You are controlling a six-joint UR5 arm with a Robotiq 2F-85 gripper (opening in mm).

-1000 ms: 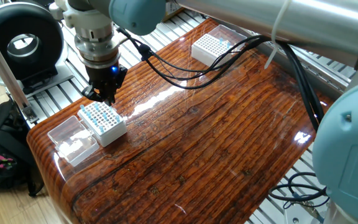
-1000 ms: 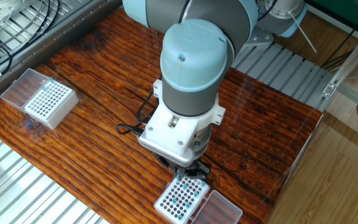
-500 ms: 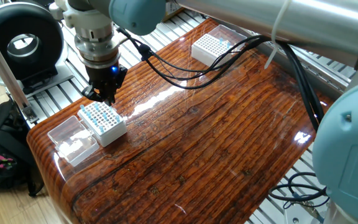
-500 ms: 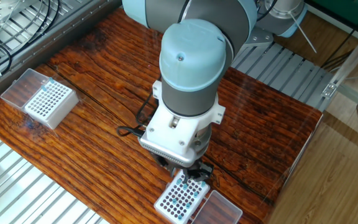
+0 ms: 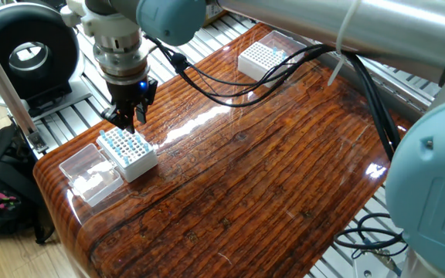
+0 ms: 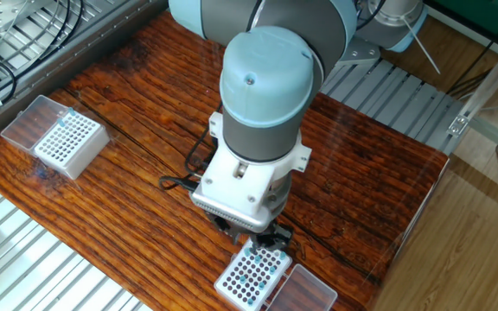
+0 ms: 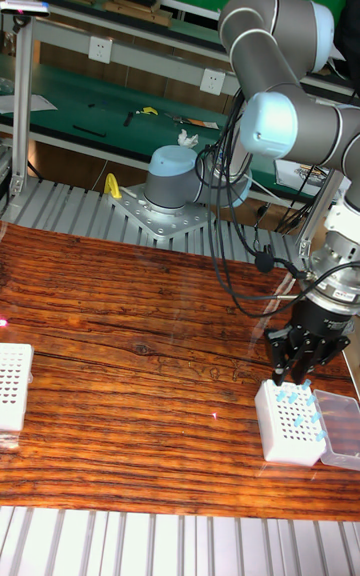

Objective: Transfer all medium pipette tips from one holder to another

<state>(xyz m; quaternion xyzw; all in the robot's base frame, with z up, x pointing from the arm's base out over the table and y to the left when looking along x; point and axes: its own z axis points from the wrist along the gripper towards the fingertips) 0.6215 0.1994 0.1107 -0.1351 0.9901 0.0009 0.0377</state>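
Observation:
My gripper [image 5: 130, 118] hangs just above the back edge of a white grid holder [image 5: 128, 151] at the near left corner of the table. Several medium pipette tips [image 5: 120, 140] with light blue tops stand in that holder's holes. In the tall fixed view the gripper [image 7: 297, 368] points straight down over the same holder [image 7: 290, 423], fingers partly open. No tip sits between them. The wrist hides most of the gripper in the other fixed view, above the holder [image 6: 251, 276]. A second white holder [image 5: 263, 55] stands far across the table.
A clear lid [image 5: 91, 173] lies right beside the near holder, at the table's edge. The second holder [image 6: 67, 138] has its own clear lid [image 6: 31, 120] next to it. Black cables [image 5: 230, 85] trail from the arm over the wooden table [image 5: 284, 177].
The gripper has opened partway above the near holder. The holders and lids have not moved.

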